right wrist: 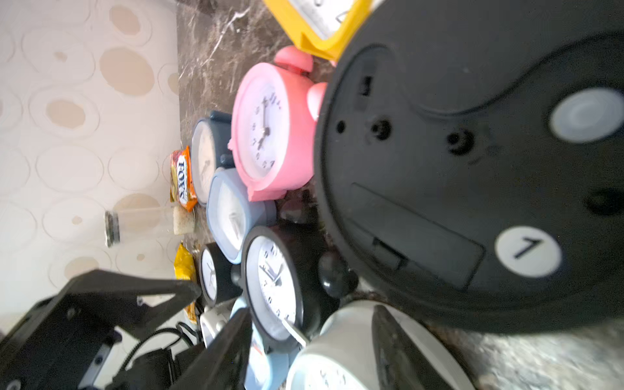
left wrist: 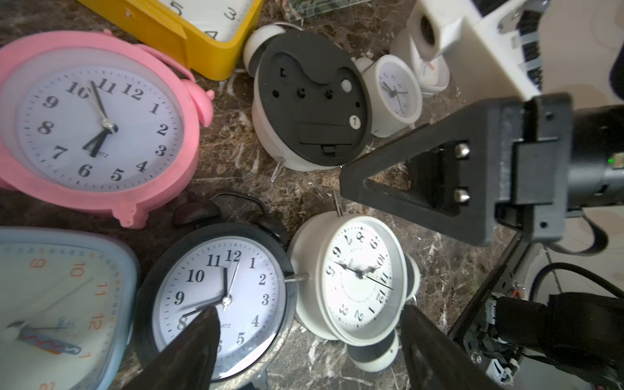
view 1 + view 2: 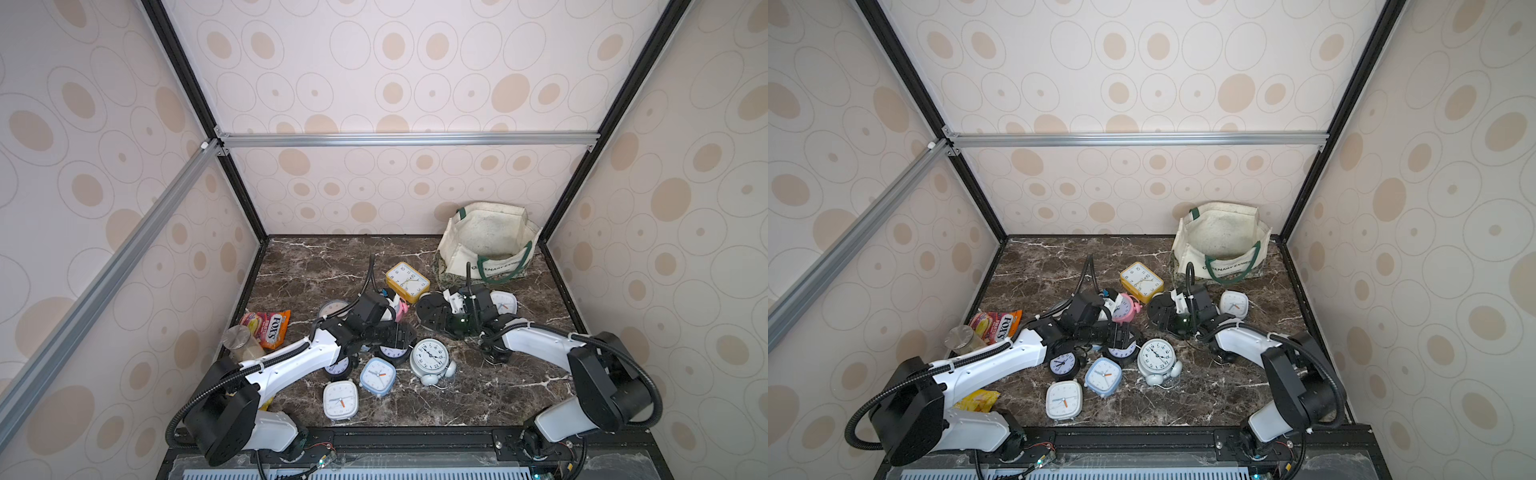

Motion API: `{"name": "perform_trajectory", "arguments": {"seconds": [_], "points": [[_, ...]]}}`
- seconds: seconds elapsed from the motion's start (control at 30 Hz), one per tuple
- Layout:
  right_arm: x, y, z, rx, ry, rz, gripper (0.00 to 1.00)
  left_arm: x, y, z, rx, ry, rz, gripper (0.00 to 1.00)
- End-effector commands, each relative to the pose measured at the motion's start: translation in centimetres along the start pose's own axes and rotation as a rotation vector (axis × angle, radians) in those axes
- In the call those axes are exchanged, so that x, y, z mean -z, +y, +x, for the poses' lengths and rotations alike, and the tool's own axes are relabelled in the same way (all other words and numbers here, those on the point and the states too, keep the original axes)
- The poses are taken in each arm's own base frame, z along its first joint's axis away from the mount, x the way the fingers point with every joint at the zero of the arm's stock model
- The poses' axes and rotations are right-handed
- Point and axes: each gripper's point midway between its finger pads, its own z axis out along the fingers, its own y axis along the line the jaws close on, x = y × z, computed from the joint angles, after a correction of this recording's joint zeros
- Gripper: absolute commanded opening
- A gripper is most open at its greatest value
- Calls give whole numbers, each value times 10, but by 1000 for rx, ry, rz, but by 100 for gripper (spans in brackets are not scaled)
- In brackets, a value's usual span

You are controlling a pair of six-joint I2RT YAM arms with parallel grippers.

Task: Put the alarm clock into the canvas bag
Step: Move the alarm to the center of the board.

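Because the white twin-bell alarm clock (image 2: 358, 280) is lying face-up on the dark marble counter (image 3: 478, 395), crowded by a black round clock (image 2: 219, 297), the left gripper (image 2: 307, 312) and right gripper (image 1: 312, 312) are hovering close, jaws spread and empty; the off-white canvas bag (image 3: 455, 253) is gaping upward, well apart.

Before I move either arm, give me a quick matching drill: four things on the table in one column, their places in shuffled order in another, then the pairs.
1. canvas bag
2. Fox's candy packet
3. yellow rectangular alarm clock
4. white twin-bell alarm clock

A. face up in the middle, bells toward the front edge
B. far right corner of the table, mouth open
C. just left of the bag's base
D. by the left wall, beside the glass jar

Pairs: 1-B, 2-D, 3-C, 4-A
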Motion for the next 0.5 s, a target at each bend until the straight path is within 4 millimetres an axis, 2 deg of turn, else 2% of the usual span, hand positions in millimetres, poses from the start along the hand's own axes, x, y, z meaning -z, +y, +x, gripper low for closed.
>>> {"name": "perform_trajectory", "arguments": {"seconds": [0.0,0.07,0.1,0.2,0.27,0.33,0.47], "points": [[24,-6,14,56,16,82,70,7,-15,0,-70,4,66,89],[42,-19,27,40,16,161,77,6,-19,2,-103,17,65,92],[51,-24,34,27,25,190,77,4,-22,3,-114,23,67,91],[70,-28,62,-30,54,174,73,-6,-32,11,-138,62,92,88],[79,-28,83,-88,77,138,68,-13,-31,14,-139,77,90,87],[89,-29,101,-153,75,90,59,-17,-34,12,-140,66,98,84],[99,-32,129,-228,60,19,53,-28,-39,8,-142,67,110,82]]}}
